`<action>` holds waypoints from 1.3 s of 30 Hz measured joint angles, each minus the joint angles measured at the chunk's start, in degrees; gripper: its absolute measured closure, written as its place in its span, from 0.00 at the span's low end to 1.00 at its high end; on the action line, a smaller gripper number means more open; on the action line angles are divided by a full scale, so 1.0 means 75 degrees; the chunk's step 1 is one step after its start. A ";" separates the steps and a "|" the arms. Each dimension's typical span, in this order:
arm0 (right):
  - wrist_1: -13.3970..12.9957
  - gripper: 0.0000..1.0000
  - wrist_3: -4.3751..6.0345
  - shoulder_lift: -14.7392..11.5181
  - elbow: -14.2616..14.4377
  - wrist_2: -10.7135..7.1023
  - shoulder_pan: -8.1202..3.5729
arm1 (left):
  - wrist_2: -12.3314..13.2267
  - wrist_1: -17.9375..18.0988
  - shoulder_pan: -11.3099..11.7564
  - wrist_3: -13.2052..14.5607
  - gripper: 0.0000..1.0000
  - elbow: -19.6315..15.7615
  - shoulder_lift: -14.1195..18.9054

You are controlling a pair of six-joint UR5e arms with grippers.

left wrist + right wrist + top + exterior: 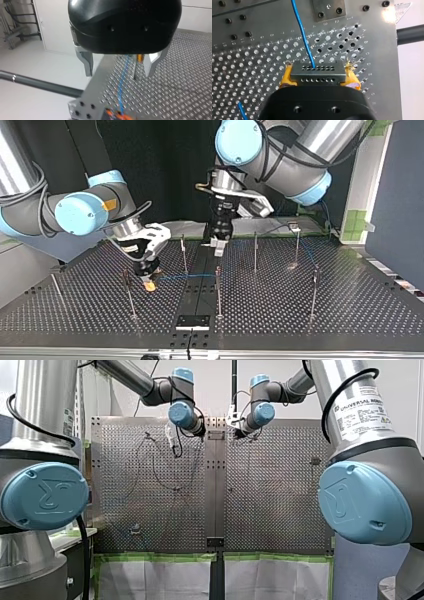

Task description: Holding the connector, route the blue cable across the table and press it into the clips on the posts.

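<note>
Gripping the connector [317, 73] between its yellow pads [287, 76], my right pincer [149, 281] hangs low over the perforated table [350, 310] at the top view's left. The blue cable [303, 35] leaves the connector and runs towards the middle post [218, 290]. Whether it already sits in that post's clip I cannot tell. My left pincer [120, 67] hovers at the table's far middle, its metal fingers [86, 63] spread and holding nothing, with the cable passing beneath them.

I judge the routing to be under way, with pressing into clips the work ahead. The next move likely calls for keeping the cable taut and level with a clip before pushing down.

The near arm's label [361, 410] reads "UNIVERSAL ROBOTS". Small characters stamped beside the table's holes are too faint to read surely.
</note>
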 joint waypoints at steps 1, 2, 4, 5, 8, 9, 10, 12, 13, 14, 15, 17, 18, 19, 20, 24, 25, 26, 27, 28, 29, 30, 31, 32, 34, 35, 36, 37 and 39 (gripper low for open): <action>0.0006 1.00 -0.0003 -0.0003 0.0003 0.0006 -0.0003 | -0.0075 -0.0031 -0.0075 0.0014 0.00 0.0072 -0.0002; 0.0012 1.00 -0.0006 -0.0007 0.0006 0.0010 -0.0006 | -0.0153 -0.0073 -0.0176 0.0031 0.00 0.0168 -0.0013; 0.0022 1.00 -0.0013 -0.0015 0.0014 0.0016 -0.0009 | -0.0234 -0.0162 -0.0330 0.0064 0.00 0.0315 -0.0056; 0.0026 1.00 -0.0014 -0.0018 0.0021 0.0019 -0.0011 | -0.0268 -0.0233 -0.0431 0.0100 0.00 0.0407 -0.0105; 0.0034 1.00 -0.0017 -0.0030 0.0036 0.0025 -0.0019 | -0.0319 -0.0399 -0.0654 0.0191 0.00 0.0635 -0.0291; 0.0037 1.00 -0.0018 -0.0033 0.0038 0.0026 -0.0020 | -0.0332 -0.0429 -0.0697 0.0211 0.00 0.0699 -0.0357; 0.0041 1.00 -0.0019 -0.0034 0.0039 0.0027 -0.0019 | -0.0344 -0.0454 -0.0729 0.0228 0.00 0.0763 -0.0423; 0.0045 1.00 -0.0022 -0.0040 0.0039 0.0026 -0.0018 | -0.0401 -0.0509 -0.0773 0.0258 0.00 0.0908 -0.0576; 0.0047 1.00 -0.0025 -0.0045 0.0040 0.0026 -0.0020 | -0.0436 -0.0529 -0.0783 0.0271 0.00 0.0973 -0.0643; 0.0050 1.00 -0.0026 -0.0048 0.0040 0.0026 -0.0020 | -0.0487 -0.0548 -0.0785 0.0284 0.00 0.1065 -0.0735; 0.0053 1.00 -0.0028 -0.0052 0.0041 0.0026 -0.0020 | -0.0522 -0.0558 -0.0779 0.0291 0.00 0.1131 -0.0803; 0.0058 1.00 -0.0033 -0.0056 0.0042 0.0026 -0.0022 | -0.0576 -0.0574 -0.0759 0.0301 0.00 0.1274 -0.0949; 0.0059 1.00 -0.0036 -0.0057 0.0042 0.0025 -0.0022 | -0.0593 -0.0591 -0.0737 0.0303 0.00 0.1334 -0.1010; 0.0060 1.00 -0.0037 -0.0059 0.0042 0.0024 -0.0023 | -0.0606 -0.0623 -0.0706 0.0304 0.00 0.1396 -0.1073; 0.0061 1.00 -0.0039 -0.0060 0.0042 0.0024 -0.0023 | -0.0616 -0.0677 -0.0661 0.0306 0.00 0.1482 -0.1160; 0.0062 1.00 -0.0042 -0.0069 0.0042 0.0027 -0.0023 | -0.0615 -0.0793 -0.0551 0.0311 0.00 0.1784 -0.1341; 0.0062 1.00 -0.0042 -0.0070 0.0043 0.0026 -0.0023 | -0.0613 -0.0809 -0.0531 0.0313 0.00 0.1842 -0.1361; 0.0062 1.00 -0.0042 -0.0070 0.0042 0.0027 -0.0022 | -0.0607 -0.0826 -0.0508 0.0315 0.00 0.1912 -0.1388; 0.0062 1.00 -0.0043 -0.0071 0.0042 0.0026 -0.0023 | -0.0601 -0.0842 -0.0493 0.0316 0.00 0.1964 -0.1413; 0.0060 1.00 -0.0043 -0.0071 0.0042 0.0027 -0.0023 | -0.0595 -0.0860 -0.0480 0.0317 0.00 0.2016 -0.1442; 0.0058 1.00 -0.0043 -0.0069 0.0043 0.0027 -0.0023 | -0.0588 -0.0882 -0.0468 0.0321 0.00 0.2087 -0.1493; 0.0056 1.00 -0.0043 -0.0068 0.0043 0.0028 -0.0023 | -0.0580 -0.0899 -0.0462 0.0325 0.00 0.2143 -0.1540; 0.0055 1.00 -0.0042 -0.0068 0.0045 0.0028 -0.0023 | -0.0570 -0.0915 -0.0457 0.0330 0.00 0.2201 -0.1592; 0.0053 1.00 -0.0043 -0.0067 0.0045 0.0028 -0.0026 | -0.0557 -0.0934 -0.0450 0.0334 0.00 0.2271 -0.1664; 0.0052 1.00 -0.0043 -0.0066 0.0044 0.0028 -0.0041 | -0.0546 -0.0958 -0.0439 0.0339 0.00 0.2374 -0.1774; 0.0051 1.00 -0.0043 -0.0065 0.0044 0.0028 -0.0047 | -0.0546 -0.0966 -0.0426 0.0340 0.00 0.2454 -0.1857; 0.0051 1.00 -0.0043 -0.0064 0.0044 0.0029 -0.0053 | -0.0547 -0.0965 -0.0415 0.0341 0.00 0.2518 -0.1923; 0.0050 1.00 -0.0043 -0.0065 0.0044 0.0028 -0.0057 | -0.0550 -0.0958 -0.0404 0.0342 0.00 0.2584 -0.1993; 0.0046 1.00 -0.0042 -0.0064 0.0043 0.0028 -0.0061 | -0.0548 -0.0929 -0.0371 0.0342 0.00 0.2747 -0.2134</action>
